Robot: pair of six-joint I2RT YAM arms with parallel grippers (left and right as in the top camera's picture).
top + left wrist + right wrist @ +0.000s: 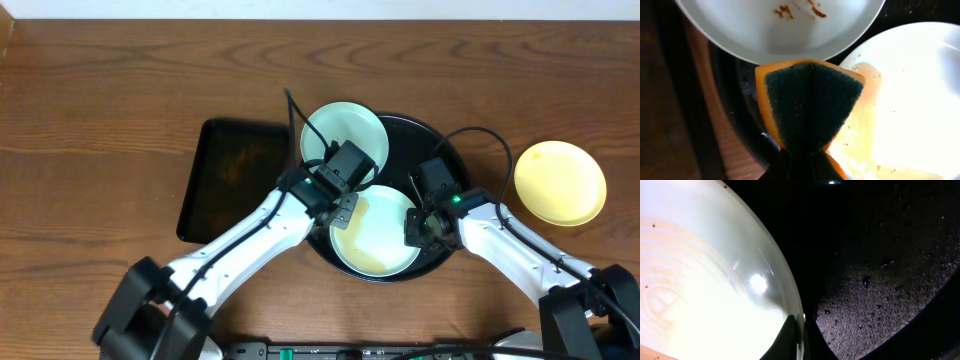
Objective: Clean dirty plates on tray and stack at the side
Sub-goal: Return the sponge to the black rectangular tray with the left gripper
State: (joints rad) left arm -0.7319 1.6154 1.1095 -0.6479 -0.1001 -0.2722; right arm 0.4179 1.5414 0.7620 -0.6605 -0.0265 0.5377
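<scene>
1. Brown wood-grain tabletop (100, 90) fills the overhead view. The yellow plate (560, 182) lies alone on it at the right, off the tray and looking clean, so one of three seems done. Nothing is stacked yet.
2. The round black tray (405, 138) at centre holds the two pale plates, and its floor is speckled with droplets.
3. The rectangular tray (230, 180) on the left holds nothing visible.
4. The far plate (350, 125) shows brown smears and is unwiped.
5. The near plate (378, 235) carries a thin tan film and seems partly wiped.
6. The right gripper (415, 225) appears clamped on the near plate's right rim, steadying it.
7. The left gripper (345, 212) pinches the folded sponge (810, 105) at the near plate's left edge.
</scene>
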